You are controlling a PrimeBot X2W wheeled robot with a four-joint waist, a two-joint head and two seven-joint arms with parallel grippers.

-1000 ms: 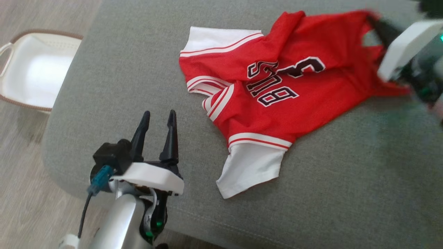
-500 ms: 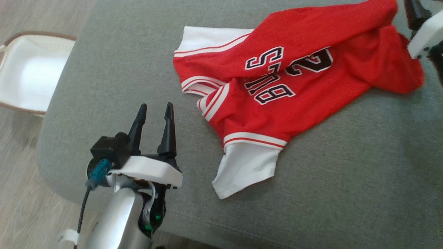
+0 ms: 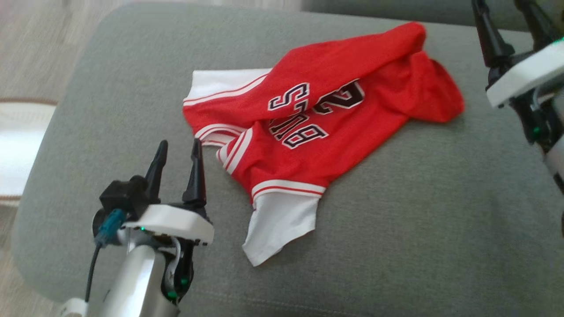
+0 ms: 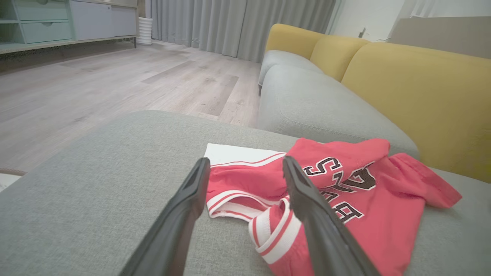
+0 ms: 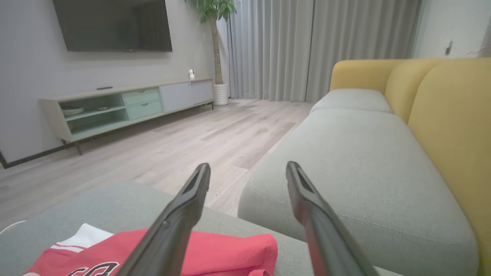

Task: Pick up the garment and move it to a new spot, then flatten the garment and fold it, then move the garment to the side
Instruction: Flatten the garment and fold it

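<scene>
The garment (image 3: 335,132) is a red jersey with white sleeves and black lettering. It lies crumpled on the grey sofa cushion (image 3: 440,220), with its far edge folded over itself. My left gripper (image 3: 179,143) stands open just left of the garment's collar, touching nothing. In the left wrist view the garment (image 4: 345,191) lies just beyond my left gripper (image 4: 245,163). At the upper right my right gripper (image 3: 498,5) is open, raised and apart from the cloth. In the right wrist view my right gripper (image 5: 247,166) has open jaws above the garment's red edge (image 5: 215,249).
A white basket (image 3: 13,145) sits on the wooden floor to the left of the cushion. Yellow backrests (image 4: 422,96) rise behind the sofa, and a second grey seat (image 5: 364,153) lies beyond. A TV stand (image 5: 126,103) lines the far wall.
My right gripper opened, let go of the garment's red edge and drew up and away. The cloth dropped onto the cushion. The head camera also shifted.
</scene>
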